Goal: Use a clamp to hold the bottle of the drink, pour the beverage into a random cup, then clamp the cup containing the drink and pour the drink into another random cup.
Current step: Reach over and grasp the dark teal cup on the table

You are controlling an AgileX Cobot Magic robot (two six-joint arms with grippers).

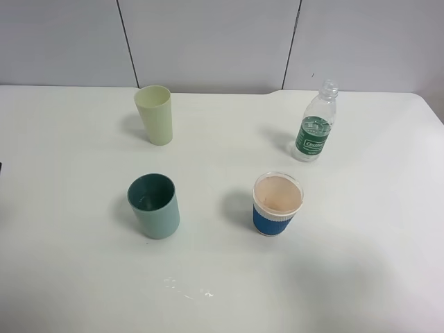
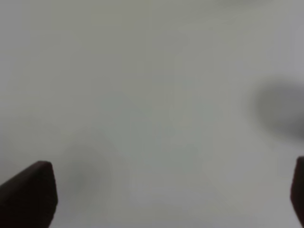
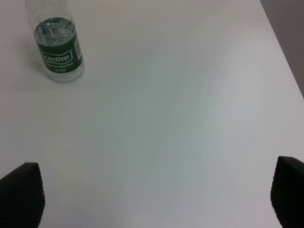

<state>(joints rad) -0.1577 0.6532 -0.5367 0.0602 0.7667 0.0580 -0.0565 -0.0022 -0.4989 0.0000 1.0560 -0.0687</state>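
The bottle of the drink (image 1: 316, 128) stands upright and uncapped at the back right of the white table, clear with a green label. In the right wrist view the bottle (image 3: 57, 47) is well ahead of my right gripper (image 3: 154, 192), whose dark fingertips (image 3: 21, 197) sit wide apart, open and empty. The pale teal cup (image 1: 154, 206) stands front left and the blue-sleeved cup (image 1: 277, 204) front centre-right. My left gripper (image 2: 164, 192) is open over a blurred bare tabletop, holding nothing. Neither arm appears in the high view.
A taller pale yellow-green cup (image 1: 155, 114) stands at the back left. A few small wet drops (image 1: 187, 289) lie on the table near the front edge. A grey panelled wall (image 1: 208, 41) rises behind the table.
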